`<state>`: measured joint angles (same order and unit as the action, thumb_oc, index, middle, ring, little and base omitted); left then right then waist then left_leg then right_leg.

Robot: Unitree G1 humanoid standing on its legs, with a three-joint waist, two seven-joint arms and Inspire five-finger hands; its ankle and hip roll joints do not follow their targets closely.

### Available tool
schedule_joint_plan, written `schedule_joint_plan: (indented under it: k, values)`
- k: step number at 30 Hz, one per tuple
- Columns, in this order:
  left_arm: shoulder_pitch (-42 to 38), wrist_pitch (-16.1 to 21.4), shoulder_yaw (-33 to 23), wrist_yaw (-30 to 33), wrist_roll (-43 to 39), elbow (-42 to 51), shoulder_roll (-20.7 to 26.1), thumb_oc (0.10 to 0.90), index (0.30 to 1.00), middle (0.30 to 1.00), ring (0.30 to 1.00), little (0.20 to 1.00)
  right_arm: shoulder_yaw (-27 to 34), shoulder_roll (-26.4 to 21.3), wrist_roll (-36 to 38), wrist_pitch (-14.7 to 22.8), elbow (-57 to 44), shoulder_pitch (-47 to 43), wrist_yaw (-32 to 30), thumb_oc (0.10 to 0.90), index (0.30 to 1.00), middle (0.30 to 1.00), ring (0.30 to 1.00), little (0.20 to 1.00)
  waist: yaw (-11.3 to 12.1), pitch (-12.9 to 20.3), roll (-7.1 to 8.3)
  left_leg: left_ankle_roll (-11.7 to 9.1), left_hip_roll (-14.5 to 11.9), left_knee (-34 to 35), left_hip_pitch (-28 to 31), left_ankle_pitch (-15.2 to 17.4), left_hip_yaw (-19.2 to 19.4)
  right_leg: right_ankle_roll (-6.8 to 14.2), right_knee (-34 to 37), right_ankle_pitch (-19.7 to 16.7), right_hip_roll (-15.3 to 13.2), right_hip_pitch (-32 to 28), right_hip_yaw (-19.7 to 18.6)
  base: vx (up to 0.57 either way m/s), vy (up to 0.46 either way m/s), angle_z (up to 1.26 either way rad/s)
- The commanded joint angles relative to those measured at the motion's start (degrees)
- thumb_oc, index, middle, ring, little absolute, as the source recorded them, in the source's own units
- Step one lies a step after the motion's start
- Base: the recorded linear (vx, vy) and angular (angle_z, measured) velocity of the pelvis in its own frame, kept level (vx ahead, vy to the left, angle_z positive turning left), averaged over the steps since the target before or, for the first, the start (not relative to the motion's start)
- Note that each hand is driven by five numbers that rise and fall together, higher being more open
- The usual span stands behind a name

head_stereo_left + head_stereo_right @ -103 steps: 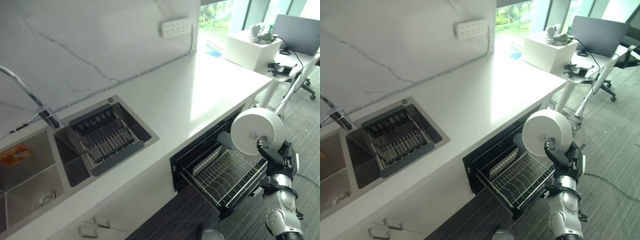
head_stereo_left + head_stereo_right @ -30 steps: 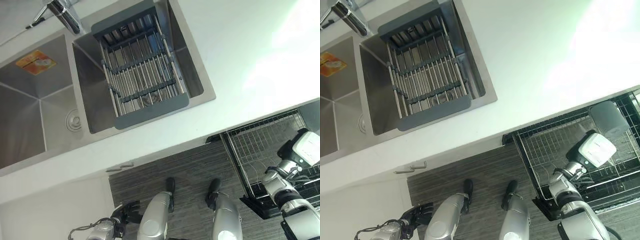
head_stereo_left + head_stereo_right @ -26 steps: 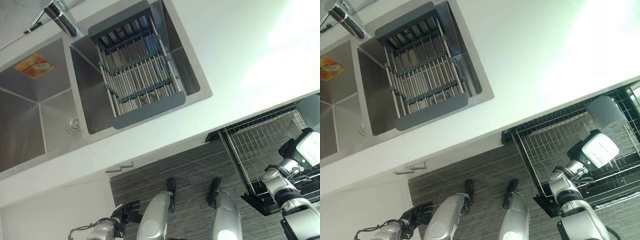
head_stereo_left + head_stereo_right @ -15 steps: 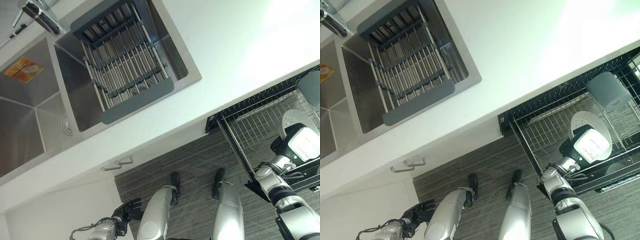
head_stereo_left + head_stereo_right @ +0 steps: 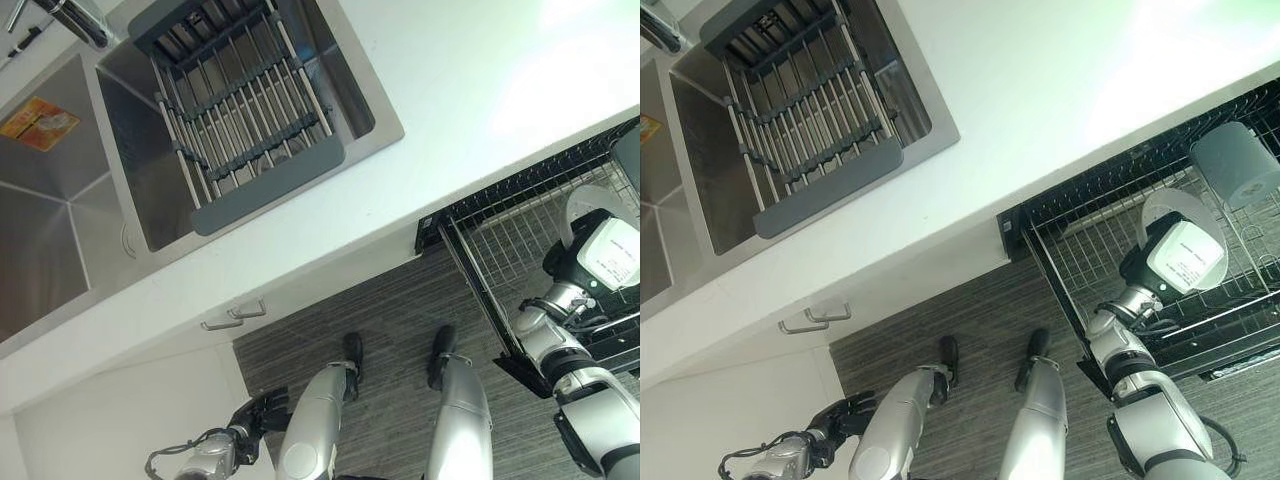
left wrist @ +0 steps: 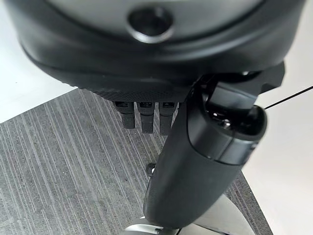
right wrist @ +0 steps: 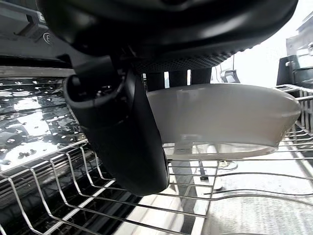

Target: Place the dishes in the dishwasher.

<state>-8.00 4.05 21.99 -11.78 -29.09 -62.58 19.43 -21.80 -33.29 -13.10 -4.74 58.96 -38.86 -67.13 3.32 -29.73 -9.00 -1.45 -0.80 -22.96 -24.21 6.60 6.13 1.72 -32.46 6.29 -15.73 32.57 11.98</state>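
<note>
sink point(image 5: 60, 190) steel (orange sticker inside) | grey drying rack point(image 5: 245, 120) across basin | white counter point(image 5: 480, 80)

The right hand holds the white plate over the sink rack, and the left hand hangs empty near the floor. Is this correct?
Not quite. The right hand holds the white plate over the dishwasher rack, not the sink rack; the right wrist view shows this. The left hand does hang empty near the floor.

Silver-grey arms end in dark parts: the right robot hand point(image 7: 122, 127) has a smooth, rounded black thumb, and the left robot hand point(image 6: 195, 161) a ribbed black base.
</note>
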Motion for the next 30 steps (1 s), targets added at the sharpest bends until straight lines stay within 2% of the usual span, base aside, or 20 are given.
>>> schedule_joint_plan:
  k: [1,3,6,9,12,15,19,26,28,30]
  values:
    - [0.6,-0.4,1.2,-2.7,-3.3,5.1,-3.0,0.800,0.900,0.900,0.900,0.900,-1.5,-1.5,6.8,15.7,0.6,-3.4,2.1,0.800,0.900,0.900,0.900,0.900,0.2,0.4,-0.65,2.8,2.9,-0.4,-1.6,3.0,-0.2,1.0,0.3,7.4,3.4,-4.6,-1.2,0.00,0.000,0.00]
    - [0.6,-1.1,1.1,-2.5,-3.1,6.0,-3.0,0.800,0.900,0.900,0.900,0.900,-0.9,-0.1,13.9,19.6,0.9,-4.2,9.4,0.800,0.900,0.900,0.900,0.900,0.5,0.4,-0.74,2.8,2.9,-0.1,-1.6,2.8,-0.2,0.8,0.5,7.4,3.4,-4.5,-1.1,0.00,0.000,0.00]
    - [0.4,-2.4,0.3,-2.1,-2.6,7.4,-3.0,0.800,0.900,0.900,0.900,0.900,0.9,1.9,18.9,22.2,1.4,-4.4,16.3,0.800,0.900,0.900,0.900,0.900,0.7,0.3,-0.70,2.6,2.8,0.0,-1.5,2.7,0.0,0.6,0.3,7.4,3.3,-4.4,-0.9,0.00,0.000,0.00]
    - [0.4,-3.0,0.2,-1.9,-2.7,7.9,-3.0,0.800,0.900,0.900,0.900,0.900,1.9,2.3,21.6,22.2,1.4,-4.2,19.4,0.800,0.900,0.900,0.900,0.900,0.6,0.2,-0.78,2.6,2.8,-0.3,-1.3,2.8,0.2,0.5,0.0,7.5,3.1,-4.5,-0.7,0.01,0.000,0.02]
    - [0.5,-3.4,0.1,-1.8,-3.0,8.0,-3.0,0.800,0.900,0.900,0.900,0.900,2.8,2.6,20.6,21.4,1.3,-4.3,19.4,0.800,0.900,0.900,0.900,0.900,0.4,0.3,-0.93,2.6,2.8,-0.4,-1.0,2.9,0.3,0.4,-0.4,7.6,3.1,-4.6,-0.7,0.01,0.007,0.01]
    - [0.6,-3.2,0.3,-1.8,-3.6,7.7,-3.2,0.800,0.900,0.900,0.900,0.900,3.5,2.8,22.8,20.5,0.9,-4.2,21.0,0.800,0.900,0.900,0.900,0.900,0.1,0.2,-1.01,2.6,2.8,-0.5,-0.7,3.0,0.4,0.3,-0.5,7.8,3.2,-4.8,-0.8,0.00,0.000,0.00]
    - [0.7,-3.0,-0.1,-1.6,-4.0,6.8,-3.7,0.800,0.900,0.900,0.900,0.900,3.5,4.3,26.5,21.7,0.8,-4.0,23.8,0.800,0.900,0.900,0.900,0.900,0.0,0.3,-0.92,2.6,2.7,-0.1,0.0,2.9,0.7,0.0,-0.5,7.9,3.6,-5.3,-1.1,0.00,0.000,0.00]
    - [1.8,-2.3,-0.8,-1.2,-4.2,3.8,-4.9,0.800,0.900,0.900,0.900,0.900,4.9,7.4,27.4,25.6,-2.6,-0.8,19.7,0.800,0.900,0.900,0.900,0.900,-0.8,0.8,0.49,2.6,2.0,1.4,3.0,3.0,1.1,-0.1,1.8,7.6,4.5,-8.3,-1.4,0.03,-0.006,-0.02]
    - [2.1,-1.7,-1.3,-0.4,-4.6,2.4,-5.4,0.800,0.900,0.900,0.900,0.900,5.3,8.9,24.1,26.6,-5.9,1.7,14.3,0.800,0.900,0.900,0.900,0.900,-1.4,1.3,1.51,2.7,1.8,2.2,4.6,3.3,1.4,0.0,3.3,7.2,4.9,-10.0,-1.6,0.06,-0.023,-0.10]
    - [2.6,-1.1,-1.7,0.2,-4.8,1.4,-5.7,0.800,0.900,0.900,0.900,0.900,5.6,9.9,23.8,27.4,-8.9,4.1,11.9,0.800,0.900,0.900,0.900,0.900,-2.0,1.5,2.23,2.8,1.5,2.8,5.9,3.5,1.7,0.1,4.4,6.9,5.0,-11.4,-1.8,0.03,-0.017,-0.10]
